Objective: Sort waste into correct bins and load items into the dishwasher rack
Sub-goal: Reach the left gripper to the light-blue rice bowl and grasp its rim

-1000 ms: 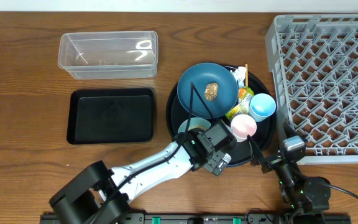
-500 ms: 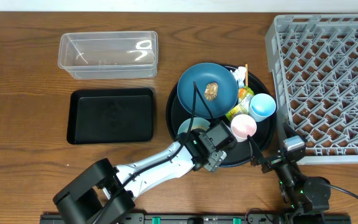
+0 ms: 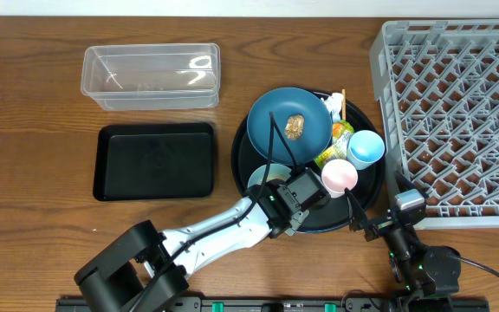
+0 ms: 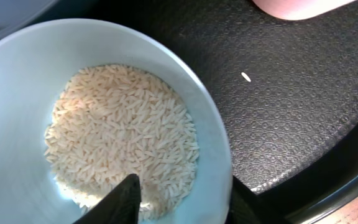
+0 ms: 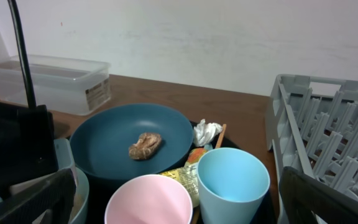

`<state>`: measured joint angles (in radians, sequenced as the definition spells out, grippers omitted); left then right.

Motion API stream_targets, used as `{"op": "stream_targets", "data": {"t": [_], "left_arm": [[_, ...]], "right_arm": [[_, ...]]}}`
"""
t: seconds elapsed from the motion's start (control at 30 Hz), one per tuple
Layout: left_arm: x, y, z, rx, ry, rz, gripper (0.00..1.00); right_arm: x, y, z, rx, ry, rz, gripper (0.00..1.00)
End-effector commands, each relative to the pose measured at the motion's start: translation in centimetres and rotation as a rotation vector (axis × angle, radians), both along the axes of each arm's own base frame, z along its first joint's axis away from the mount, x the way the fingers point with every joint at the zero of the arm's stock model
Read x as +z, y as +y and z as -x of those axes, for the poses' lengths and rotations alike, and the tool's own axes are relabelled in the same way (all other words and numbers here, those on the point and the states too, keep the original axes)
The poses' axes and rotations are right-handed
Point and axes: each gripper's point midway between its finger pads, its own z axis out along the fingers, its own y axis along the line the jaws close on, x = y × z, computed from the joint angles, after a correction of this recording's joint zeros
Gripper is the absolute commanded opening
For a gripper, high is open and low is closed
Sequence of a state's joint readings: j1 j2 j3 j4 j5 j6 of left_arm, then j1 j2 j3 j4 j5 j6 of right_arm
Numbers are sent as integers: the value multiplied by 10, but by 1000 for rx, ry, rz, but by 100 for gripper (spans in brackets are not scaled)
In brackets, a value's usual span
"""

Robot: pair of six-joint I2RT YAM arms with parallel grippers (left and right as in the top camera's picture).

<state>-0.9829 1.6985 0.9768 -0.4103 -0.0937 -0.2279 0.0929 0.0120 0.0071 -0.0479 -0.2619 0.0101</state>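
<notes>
While the left gripper (image 4: 184, 191) stands half closed astride the rim of the white bowl (image 4: 221, 149), one finger sits inside over the white rice grains (image 4: 123, 137), not yet pinching. Since a second ago it has stayed at the bowl and narrowed. Beyond its outer finger spreads the round black tray (image 4: 291, 124), on a wooden table (image 3: 42, 234) before a white wall (image 5: 229, 37).

Far left, clear tub (image 3: 150, 76); black rectangular tray (image 3: 156, 161) just nearer. Round black tray (image 3: 364, 192) mid-table holds blue plate (image 3: 275, 117) with brown lump (image 3: 295, 126), wrapper (image 3: 334, 143), tissue (image 3: 333, 106), pink cup (image 3: 339, 176), light blue cup (image 3: 366, 148), white bowl (image 3: 260, 176). Left gripper (image 3: 280, 192) at bowl's near-right rim. Grey rack (image 3: 457, 113) on the right.
</notes>
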Motion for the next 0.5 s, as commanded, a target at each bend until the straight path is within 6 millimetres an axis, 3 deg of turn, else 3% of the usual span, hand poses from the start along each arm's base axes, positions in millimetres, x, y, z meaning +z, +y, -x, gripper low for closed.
{"op": "stream_targets", "data": {"t": [0.0, 0.13, 0.47], "left_arm": [[-1, 1, -5, 0, -18, -18, 37], [-1, 2, -4, 0, -16, -21, 35], [-1, 1, -4, 1, -16, -20, 9]], "right_arm": [[-2, -4, -1, -16, 2, 11, 99], [-2, -4, -1, -16, 2, 11, 99], [-2, -4, -1, -15, 2, 11, 99]]}}
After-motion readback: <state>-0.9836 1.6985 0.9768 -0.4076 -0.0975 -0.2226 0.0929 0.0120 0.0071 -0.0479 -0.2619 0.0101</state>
